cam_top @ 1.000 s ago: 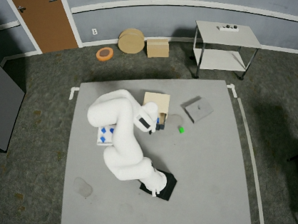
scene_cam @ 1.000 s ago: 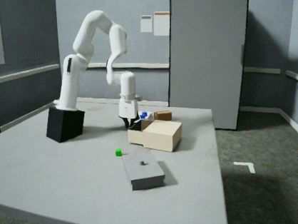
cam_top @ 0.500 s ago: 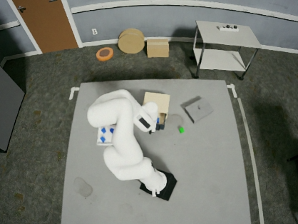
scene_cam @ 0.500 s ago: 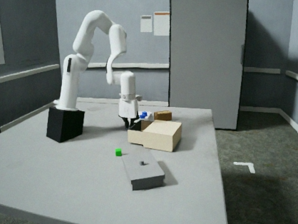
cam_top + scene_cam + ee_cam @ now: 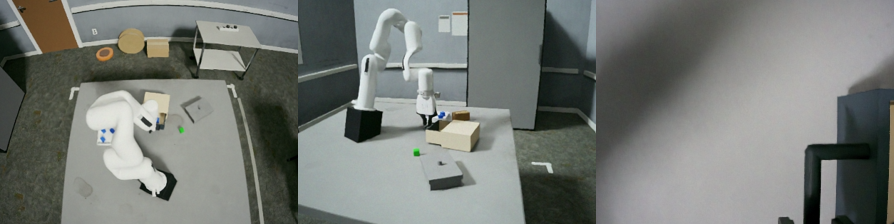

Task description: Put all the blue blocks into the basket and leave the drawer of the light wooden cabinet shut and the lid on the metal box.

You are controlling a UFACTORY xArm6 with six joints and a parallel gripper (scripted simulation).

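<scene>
- Evidently, the fingers (image 5: 425, 127) stand partly spread, astride the handle (image 5: 812, 185) of the open drawer (image 5: 160, 127) (image 5: 433, 125) (image 5: 856, 195).
- Just beside them, a blue block (image 5: 157, 120) shows in the drawer.
- Farther from them, the basket (image 5: 104, 144) (image 5: 446, 118) holds blue blocks (image 5: 112, 130) (image 5: 441, 115).
</scene>
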